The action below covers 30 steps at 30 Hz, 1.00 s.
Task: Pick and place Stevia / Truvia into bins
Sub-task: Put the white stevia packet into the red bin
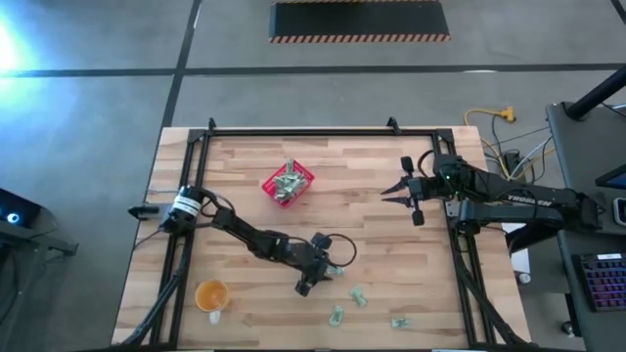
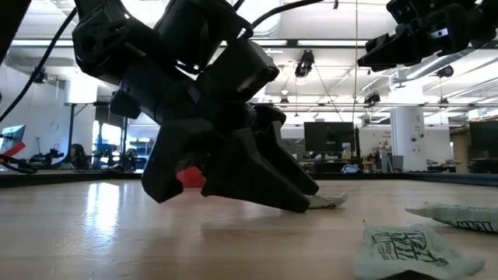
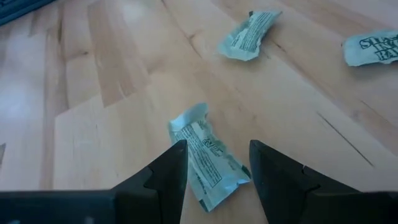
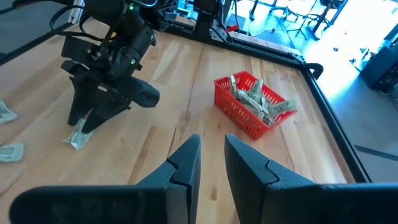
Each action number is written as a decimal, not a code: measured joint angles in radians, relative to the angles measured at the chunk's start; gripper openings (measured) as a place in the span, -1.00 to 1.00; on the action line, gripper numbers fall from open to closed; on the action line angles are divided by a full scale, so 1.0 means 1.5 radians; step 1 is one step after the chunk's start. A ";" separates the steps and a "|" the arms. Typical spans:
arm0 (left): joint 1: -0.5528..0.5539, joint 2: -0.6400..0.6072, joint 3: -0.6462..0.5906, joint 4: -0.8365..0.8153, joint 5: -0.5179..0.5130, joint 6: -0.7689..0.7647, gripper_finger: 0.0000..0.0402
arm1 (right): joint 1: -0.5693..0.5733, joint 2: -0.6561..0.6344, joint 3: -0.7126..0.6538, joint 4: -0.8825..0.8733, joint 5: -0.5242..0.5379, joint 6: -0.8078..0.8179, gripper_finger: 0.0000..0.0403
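Observation:
My left gripper (image 1: 321, 274) points down at the table's near middle, open. One crumpled green-and-white Stevia packet (image 3: 206, 158) lies flat on the wood between its fingers, also seen as the packet (image 4: 78, 138). Three more packets (image 1: 359, 295) lie loose nearer the near edge. The red basket (image 1: 288, 184) stands at the table's far middle, with several packets inside it. My right gripper (image 1: 401, 193) hovers open above the table's right side, holding nothing. My left gripper (image 3: 217, 146) comes from above, slanting, with one finger (image 3: 171, 165) at the packet's long edge (image 3: 186, 149) and the other finger (image 3: 264, 165) beside its far edge. The packet lies flat on the table. Whether either finger touches it, I cannot tell.
An orange cup (image 1: 212, 293) stands near the near-left corner. A black frame (image 1: 323, 131) runs along the table's far and side edges. Bare wood lies between the basket and my left gripper.

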 joint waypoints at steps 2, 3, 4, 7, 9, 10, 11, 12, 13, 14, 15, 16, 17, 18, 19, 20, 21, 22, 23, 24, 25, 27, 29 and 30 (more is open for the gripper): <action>0.000 0.000 0.000 -0.001 -0.006 0.000 -0.23 | 0.000 0.000 0.000 0.000 0.000 0.000 -0.69; 0.000 0.000 0.000 -0.002 -0.009 0.000 -0.24 | 0.000 0.000 0.000 0.000 0.000 0.000 -0.69; 0.000 0.000 0.000 -0.003 -0.011 0.000 -0.25 | 0.000 0.000 0.000 0.000 0.000 0.000 -0.68; 0.000 -0.001 0.000 -0.012 -0.022 -0.001 -0.33 | 0.000 0.000 0.000 0.000 0.000 0.000 -0.69; 0.000 -0.003 0.000 -0.020 -0.025 -0.002 -0.40 | 0.000 0.000 0.000 0.000 0.000 0.000 -0.69; 0.000 -0.005 0.000 -0.024 -0.027 -0.002 -0.43 | 0.000 0.000 0.000 0.000 0.000 0.000 -0.68; 0.000 -0.006 0.000 -0.027 -0.027 -0.002 -0.47 | 0.000 0.000 0.000 0.000 0.000 0.000 -0.68; 0.001 -0.009 0.000 -0.033 -0.028 -0.002 -0.51 | 0.000 0.000 0.000 0.000 0.000 0.000 -0.69; 0.001 -0.011 0.000 -0.041 -0.030 -0.002 -0.55 | 0.000 0.000 0.000 0.000 0.000 0.000 -0.69; 0.001 -0.013 -0.001 -0.042 -0.031 -0.002 -0.58 | 0.000 0.000 0.000 0.000 0.000 0.000 -0.69; 0.001 -0.017 -0.001 -0.047 -0.032 -0.002 -0.62 | 0.000 0.000 0.001 0.001 0.000 0.000 -0.68; 0.001 -0.019 -0.001 -0.054 -0.035 -0.002 -0.65 | 0.000 0.000 0.001 0.000 0.000 0.000 -0.68; 0.001 -0.021 -0.002 -0.056 -0.036 -0.002 -0.68 | 0.000 0.000 0.001 0.001 0.000 0.000 -0.68; 0.001 -0.021 -0.002 -0.056 -0.039 -0.002 -0.72 | 0.000 0.000 0.001 0.002 0.000 0.000 -0.69; 0.001 -0.022 -0.002 -0.057 -0.045 -0.002 -0.74 | 0.000 0.000 0.001 0.002 0.000 0.000 -0.69; 0.001 -0.022 -0.002 -0.058 -0.048 -0.002 -0.77 | 0.000 0.000 0.001 0.002 0.000 0.000 -0.69; 0.001 -0.023 -0.002 -0.058 -0.052 -0.002 -0.80 | 0.000 0.000 0.001 0.002 0.000 0.000 -0.68; 0.002 -0.023 -0.002 -0.058 -0.055 -0.002 -0.83 | 0.000 0.000 0.001 0.002 0.000 0.000 -0.68; 0.002 -0.023 -0.002 -0.059 -0.058 -0.002 -0.86 | 0.000 0.000 0.001 0.002 0.000 0.000 -0.69; 0.002 -0.023 -0.002 -0.060 -0.062 -0.002 -0.89 | 0.000 0.000 0.001 0.002 0.000 0.000 -0.69; 0.001 -0.024 -0.002 -0.061 -0.067 -0.002 -0.92 | 0.000 0.000 0.001 0.002 0.000 0.000 -0.69; 0.002 -0.024 -0.002 -0.062 -0.075 -0.002 -0.97 | 0.000 0.000 0.001 0.002 0.000 0.000 -0.68; 0.002 -0.027 -0.003 -0.064 -0.088 -0.002 -0.99 | 0.000 0.000 0.001 0.002 0.000 0.000 -0.68; 0.002 -0.029 -0.003 -0.064 -0.097 -0.002 -0.99 | 0.000 0.000 0.001 0.002 0.000 -0.001 -0.69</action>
